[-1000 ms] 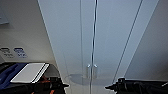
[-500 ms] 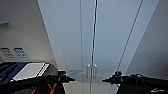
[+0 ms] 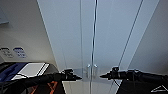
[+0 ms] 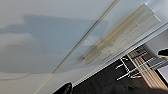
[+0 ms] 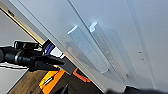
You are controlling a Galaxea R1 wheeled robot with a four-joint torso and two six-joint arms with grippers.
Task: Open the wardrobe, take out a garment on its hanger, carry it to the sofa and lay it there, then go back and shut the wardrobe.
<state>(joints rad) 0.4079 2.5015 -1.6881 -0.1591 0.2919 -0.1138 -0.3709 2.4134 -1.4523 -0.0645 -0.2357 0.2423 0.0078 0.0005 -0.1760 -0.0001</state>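
You see the wardrobe point(image 3: 100, 37) with doors closed – its handles point(image 3: 91, 71) sit between the left gripper point(image 3: 79, 77) and right gripper point(image 3: 101, 76), some free room each side. Their fingers: I cannot tell.

tall white wardrobe point(image 3: 100, 37), doors closed
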